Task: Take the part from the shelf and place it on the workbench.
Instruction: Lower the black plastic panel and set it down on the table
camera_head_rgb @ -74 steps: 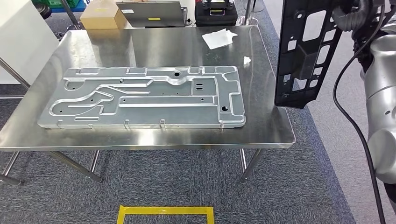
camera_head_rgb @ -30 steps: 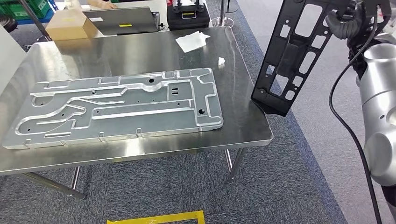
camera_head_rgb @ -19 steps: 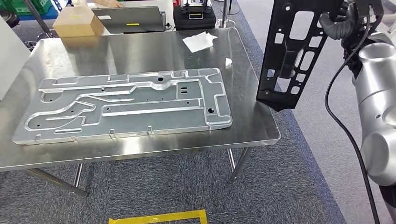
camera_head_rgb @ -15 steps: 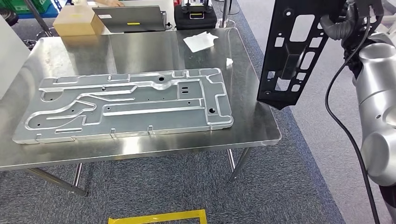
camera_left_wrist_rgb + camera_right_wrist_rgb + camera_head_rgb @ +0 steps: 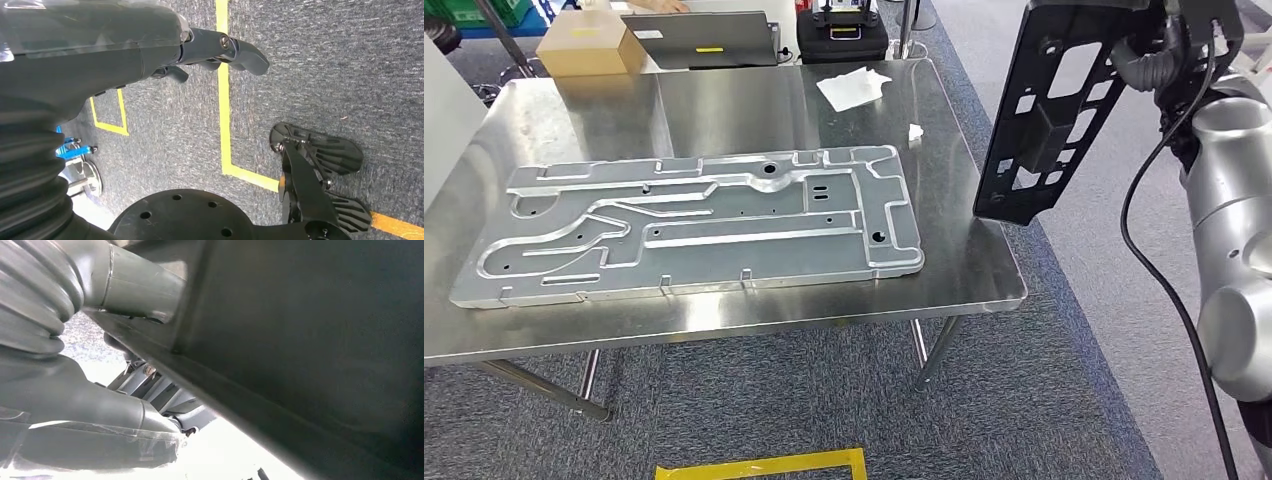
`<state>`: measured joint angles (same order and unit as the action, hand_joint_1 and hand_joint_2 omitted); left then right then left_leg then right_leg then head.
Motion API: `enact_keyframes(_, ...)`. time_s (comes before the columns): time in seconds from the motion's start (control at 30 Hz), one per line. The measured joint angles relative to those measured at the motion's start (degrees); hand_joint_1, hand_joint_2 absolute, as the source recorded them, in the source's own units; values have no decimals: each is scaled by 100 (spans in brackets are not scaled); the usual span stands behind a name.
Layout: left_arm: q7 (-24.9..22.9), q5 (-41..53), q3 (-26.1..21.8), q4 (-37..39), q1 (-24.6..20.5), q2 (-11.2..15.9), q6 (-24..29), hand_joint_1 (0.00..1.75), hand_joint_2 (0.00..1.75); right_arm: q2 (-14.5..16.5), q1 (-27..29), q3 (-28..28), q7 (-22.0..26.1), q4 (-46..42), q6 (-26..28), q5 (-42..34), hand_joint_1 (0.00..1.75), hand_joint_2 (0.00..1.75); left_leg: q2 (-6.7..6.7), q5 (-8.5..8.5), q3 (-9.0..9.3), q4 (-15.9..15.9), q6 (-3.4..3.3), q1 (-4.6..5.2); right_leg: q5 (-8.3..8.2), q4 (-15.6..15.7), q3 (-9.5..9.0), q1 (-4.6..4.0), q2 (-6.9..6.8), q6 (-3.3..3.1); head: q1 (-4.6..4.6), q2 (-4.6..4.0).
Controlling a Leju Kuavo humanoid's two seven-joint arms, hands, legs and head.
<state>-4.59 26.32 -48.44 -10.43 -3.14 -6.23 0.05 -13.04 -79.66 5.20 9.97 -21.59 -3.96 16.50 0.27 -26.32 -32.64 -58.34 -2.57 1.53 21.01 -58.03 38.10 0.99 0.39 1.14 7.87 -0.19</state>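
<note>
I have the black part (image 5: pixel 1049 110) up in the air at the right of the workbench (image 5: pixel 724 95), hanging upright and a little tilted, its low end over the bench's right edge. My right hand (image 5: pixel 90 405) is clamped on it up high; in the right wrist view the thumb presses against the dark panel, which blocks most of the picture. My left hand (image 5: pixel 215 47) hangs at my side over the carpet, holding nothing, fingers loosely curled but apart.

The big grey metal plate (image 5: pixel 694 225) takes up most of the bench. Free steel is the far half and a narrow strip on the right, near the white paper (image 5: pixel 852 87).

My worries: the part hangs long below the grip, so it could swing and knock the bench edge or plate. Set down on the narrow strip, it may overhang and tip to the floor. The cable (image 5: pixel 1159 270) by my right arm could snag.
</note>
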Motion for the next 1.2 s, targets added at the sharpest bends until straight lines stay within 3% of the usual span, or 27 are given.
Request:
enact_keyframes(0.53,-7,27,-46,0,-3,-29,101,0,175,-3,67,59,-11,-1,49,21,175,175,0,0,0,0,0,-1,-2,0,0,-1,0,2,0,0)
enact_keyframes(0.73,-13,145,-45,0,-13,-34,100,0,175,89,-26,422,-362,5,562,868,175,175,6,0,-7,2,-1,-1,-5,-1,-5,1,2,6,0,0)
enact_keyframes(0.83,-9,244,-32,0,-24,-32,65,0,175,374,-88,807,-463,12,760,1335,175,175,52,-15,-6,6,1,-2,-4,-2,-10,1,45,6,0,-1)
enact_keyframes(0.97,34,350,4,0,-92,-23,-47,0,175,1011,-95,1360,-545,13,1163,2040,175,175,111,-38,57,14,15,-9,13,-1,-49,-8,102,-4,0,0)
enact_keyframes(1.2,-31,385,17,0,-120,1,39,0,175,2004,207,2100,-768,47,1611,2522,175,175,40,-2,107,19,24,-24,20,-3,-92,-24,39,-24,0,0)
